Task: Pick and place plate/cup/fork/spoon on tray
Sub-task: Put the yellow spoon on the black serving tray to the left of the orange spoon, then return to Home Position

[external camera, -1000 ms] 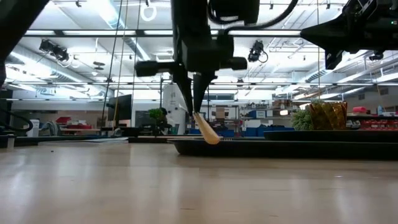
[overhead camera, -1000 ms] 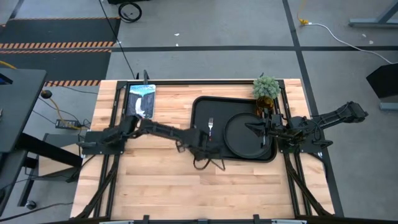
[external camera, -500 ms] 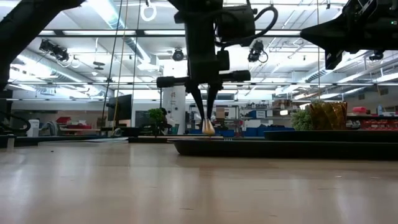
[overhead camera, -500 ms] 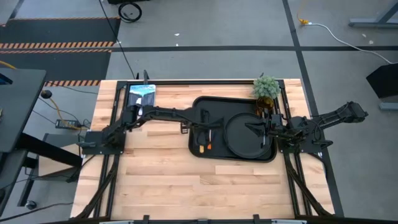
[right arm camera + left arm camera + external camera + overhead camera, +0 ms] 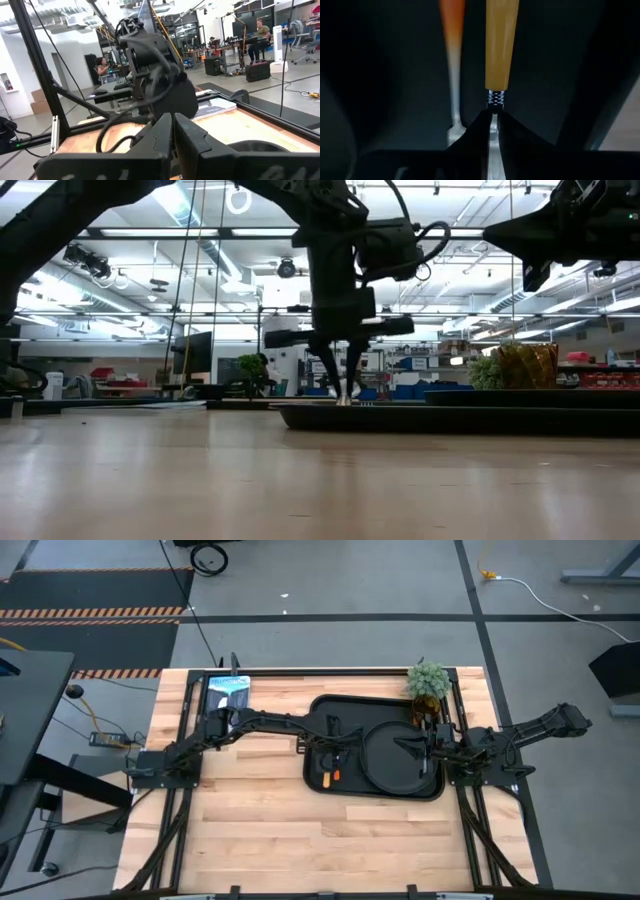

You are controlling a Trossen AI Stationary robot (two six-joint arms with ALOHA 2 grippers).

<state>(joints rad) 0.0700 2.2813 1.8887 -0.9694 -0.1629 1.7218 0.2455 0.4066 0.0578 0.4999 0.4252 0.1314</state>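
The black tray [image 5: 312, 710] holds the round black plate [image 5: 392, 756], the orange-handled fork [image 5: 337, 774] and the yellow-handled spoon [image 5: 324, 778], side by side at its left end. My left gripper [image 5: 331, 747] stands low over them, shut on the spoon [image 5: 501, 45]; the fork [image 5: 453, 45] lies next to it. The amber cup [image 5: 525, 365] stands at the tray's far right corner, by the plant. My right gripper [image 5: 415, 748] waits shut and empty over the plate's right part. My left gripper pinches the spoon's metal neck [image 5: 493, 122], just past the ribbed collar of the handle, between its two fingertips. The fingers come from above, pointing down, across the spoon. The handle [image 5: 324, 778] reaches toward the table's near edge, low in the tray beside the fork.
A fuzzy green plant [image 5: 427, 680] stands at the tray's far right corner. A flat blue-and-white book or tablet [image 5: 228, 700] lies at the table's far left. Bare wood runs along the near side of the tray [image 5: 450, 418].
My left gripper has carried the spoon from the tray's near left corner toward the far edge, over the tray, and down. The spoon, which hung slanting below the fingers, now lies low in the tray beside the fork. The fingers have stayed shut on it.
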